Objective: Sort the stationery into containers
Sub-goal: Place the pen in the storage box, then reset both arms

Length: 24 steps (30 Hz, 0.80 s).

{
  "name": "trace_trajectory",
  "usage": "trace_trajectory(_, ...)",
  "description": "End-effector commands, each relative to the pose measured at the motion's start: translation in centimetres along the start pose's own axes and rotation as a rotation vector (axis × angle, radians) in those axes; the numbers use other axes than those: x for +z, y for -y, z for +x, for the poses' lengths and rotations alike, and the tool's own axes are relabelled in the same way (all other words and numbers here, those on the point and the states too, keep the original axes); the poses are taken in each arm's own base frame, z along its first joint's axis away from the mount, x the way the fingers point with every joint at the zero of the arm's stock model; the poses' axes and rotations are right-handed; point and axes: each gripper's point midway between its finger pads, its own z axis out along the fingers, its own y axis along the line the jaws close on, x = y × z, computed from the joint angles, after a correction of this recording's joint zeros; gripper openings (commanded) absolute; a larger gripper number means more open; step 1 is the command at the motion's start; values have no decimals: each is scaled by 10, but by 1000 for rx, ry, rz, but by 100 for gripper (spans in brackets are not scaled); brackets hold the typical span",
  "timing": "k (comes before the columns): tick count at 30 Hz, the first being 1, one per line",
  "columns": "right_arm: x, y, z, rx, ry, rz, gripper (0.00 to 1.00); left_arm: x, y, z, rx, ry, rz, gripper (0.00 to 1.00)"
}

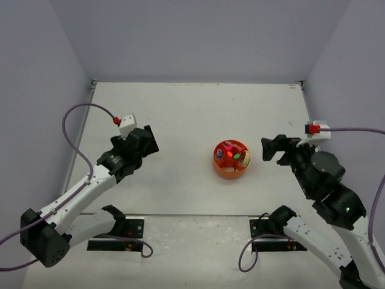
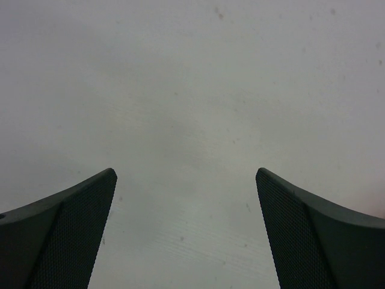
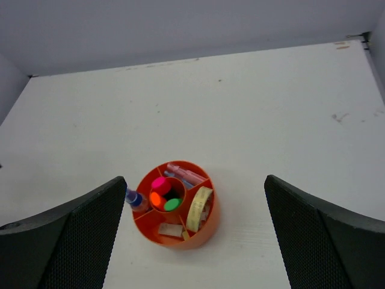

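The round orange organiser (image 1: 231, 170) stands in the middle of the table, between the two arms. In the right wrist view the organiser (image 3: 207, 229) holds three black markers with pink (image 3: 160, 185), orange (image 3: 157, 199) and green (image 3: 172, 205) caps in its central cup. The cream tape roll (image 3: 199, 208) stands on edge in a right compartment. Pastel pink and blue markers (image 3: 186, 175) lie in the far compartment. A blue-tipped marker (image 3: 135, 198) sticks out at the left. My right gripper (image 3: 194, 179) is open and empty above and near the organiser. My left gripper (image 2: 184, 171) is open and empty over bare table.
A small pale piece (image 3: 170, 229) lies in the organiser's near compartment. The table's white top (image 1: 180, 114) is walled by grey panels at the back and sides. My left gripper (image 1: 147, 139) hovers left of the organiser, my right gripper (image 1: 272, 149) to its right.
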Motion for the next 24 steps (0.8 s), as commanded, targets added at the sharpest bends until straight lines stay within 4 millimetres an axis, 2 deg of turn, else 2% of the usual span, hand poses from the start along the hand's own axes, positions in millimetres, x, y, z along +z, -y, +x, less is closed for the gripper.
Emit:
trace_trajectory(1, -16, 45, -4, 29, 63, 212, 99, -15, -20, -85, -58, 194, -57, 100)
trace_trajectory(4, -52, 79, -2, 38, 58, 312, 99, -49, -35, -103, -70, 285, -3, 100)
trace_trajectory(7, -65, 86, 3, 47, 79, 292, 99, -78, -44, -109, -97, 358, 95, 100)
trace_trajectory(9, -69, 88, 9, 48, 103, 265, 99, -92, -56, -104, -82, 392, 124, 100)
trace_trajectory(12, -67, 87, 13, 73, 139, 245, 99, -91, -72, -96, -61, 379, 57, 100)
trace_trajectory(14, -68, 80, 11, 116, 170, 195, 99, -84, -85, -81, -43, 359, 4, 100)
trace_trajectory(16, -66, 74, 12, 106, 177, 157, 99, -78, -84, -70, -49, 360, 25, 100)
trace_trajectory(18, -63, 74, 14, 109, 177, 164, 99, -80, -80, -73, -57, 378, 54, 100)
trace_trajectory(20, -59, 74, 14, 108, 179, 173, 99, -80, -85, -75, -62, 392, 25, 100)
trace_trajectory(24, -53, 72, 17, 108, 163, 182, 99, -73, -91, -69, -40, 369, -21, 100)
